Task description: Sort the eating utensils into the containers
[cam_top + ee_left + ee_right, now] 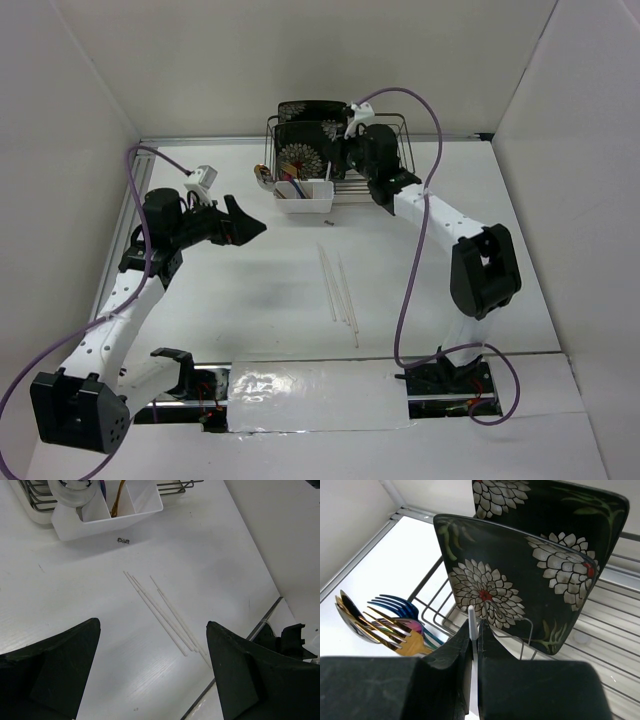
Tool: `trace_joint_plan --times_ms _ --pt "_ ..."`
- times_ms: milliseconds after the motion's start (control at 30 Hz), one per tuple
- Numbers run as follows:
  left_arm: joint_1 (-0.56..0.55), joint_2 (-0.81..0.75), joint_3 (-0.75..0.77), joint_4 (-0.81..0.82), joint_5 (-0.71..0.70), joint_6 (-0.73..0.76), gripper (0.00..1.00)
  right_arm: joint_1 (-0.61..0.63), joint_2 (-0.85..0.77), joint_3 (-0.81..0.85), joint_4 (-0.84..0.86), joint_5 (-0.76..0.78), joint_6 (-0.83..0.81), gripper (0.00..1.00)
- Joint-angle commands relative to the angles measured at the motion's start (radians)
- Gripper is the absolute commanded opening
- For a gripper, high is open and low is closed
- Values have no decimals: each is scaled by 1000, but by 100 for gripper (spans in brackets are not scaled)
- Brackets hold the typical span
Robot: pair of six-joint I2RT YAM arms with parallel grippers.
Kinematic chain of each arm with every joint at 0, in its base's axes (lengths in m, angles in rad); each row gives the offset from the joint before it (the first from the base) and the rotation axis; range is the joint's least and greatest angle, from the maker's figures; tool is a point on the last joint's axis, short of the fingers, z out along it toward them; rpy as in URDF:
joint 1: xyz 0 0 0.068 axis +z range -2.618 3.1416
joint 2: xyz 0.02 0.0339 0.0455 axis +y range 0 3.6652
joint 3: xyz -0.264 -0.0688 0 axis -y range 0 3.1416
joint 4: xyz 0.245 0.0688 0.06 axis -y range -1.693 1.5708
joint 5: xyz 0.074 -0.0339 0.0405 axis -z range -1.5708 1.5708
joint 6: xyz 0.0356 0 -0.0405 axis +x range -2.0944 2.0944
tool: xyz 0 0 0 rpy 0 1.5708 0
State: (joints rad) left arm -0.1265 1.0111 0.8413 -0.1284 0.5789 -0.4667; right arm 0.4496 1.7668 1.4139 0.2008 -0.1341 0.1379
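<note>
The right end effector [474, 647] is seen closed to a narrow slit, and a thin pale chopstick [471, 622] is pinched between its two dark fingers [445, 660], with the tip standing up just above them. In the top view this end effector is held over the near left part of the wire rack [615, 630], just behind the caddy [100, 525]. Directly beyond the gripped chopstick two black floral plates [510, 580] are stood upright in the rack, one behind the other. To their left a gold fork [395, 632], a blue fork [395, 603] and a dark-and-gold spoon [350, 620] are bunched together with their heads up; what holds them cannot be made out from the wrist view. The left end effector [153, 625] is held wide open above the bench [75, 580], nothing being gripped. Several loose chopsticks [160, 612] lie flat on the bench below and between its fingers, close together and nearly parallel, touching neither finger. Farther out, well apart from those chopsticks, the white caddy is set against the front of the rack. A gold handle [118, 502] is seen leaning in one of its middle compartments, while the compartment at its right end appears bare in the left wrist view. A small dark object [122, 540], too small to identify, lies on the bench just in front of the caddy.
</note>
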Motion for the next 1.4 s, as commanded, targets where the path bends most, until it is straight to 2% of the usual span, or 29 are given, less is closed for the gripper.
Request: trace_joint_plan --times_ms 0,100,133,167,200,300,367,400,533,600,633,800,867,933,967,1100,1133,1200,1267,1300,1367 --pt "5 6 -16 42 45 36 100 24 39 2 29 1 29 0" --pt "5 18 -24 64 52 43 99 31 45 11 8 10 20 8" --pt "7 23 -33 65 52 43 99 32 43 11 -4 10 16 17" --pt "7 33 -36 64 53 45 98 34 37 11 -4 19 9 22" --pt "5 34 -36 68 58 42 98 35 36 11 -29 19 8 35" --pt "-8 56 -48 91 45 37 96 38 19 11 -75 40 -7 57" --pt "-31 76 -56 104 29 39 96 40 5 26 -107 50 -8 64" --pt "-53 86 -54 107 3 39 95 40 -6 26 -124 74 -11 72" --pt "-117 158 -31 75 -108 -19 93 38 -104 74 -257 157 6 80" --pt "-162 193 -30 73 -148 -58 93 32 -145 83 -317 189 22 96" --pt "-203 201 -36 79 -192 -96 93 31 -206 67 -363 214 28 100" --pt "-279 282 -12 70 -296 -196 91 9 -456 -49 -437 225 60 100" --pt "-358 326 28 55 -351 -213 90 3 -515 -107 -475 214 80 100" --pt "-377 392 67 12 -405 -257 89 3 -598 -154 -512 205 117 100" --pt "-431 415 106 -23 -462 -300 87 3 -648 -218 -512 194 124 100" --pt "-521 553 208 -127 -577 -407 84 4 -777 -397 -561 148 196 99" --pt "-542 572 220 -148 -615 -447 82 6 -805 -430 -570 148 230 98" --pt "-579 630 274 -206 -669 -470 71 6 -875 -513 -598 134 253 98" --pt "-627 674 317 -264 -735 -516 69 8 -929 -573 -618 120 270 98" --pt "-625 720 352 -317 -751 -545 65 8 -967 -589 -618 120 273 98" --pt "-663 763 384 -367 -786 -579 64 9 -984 -599 -627 120 272 98"
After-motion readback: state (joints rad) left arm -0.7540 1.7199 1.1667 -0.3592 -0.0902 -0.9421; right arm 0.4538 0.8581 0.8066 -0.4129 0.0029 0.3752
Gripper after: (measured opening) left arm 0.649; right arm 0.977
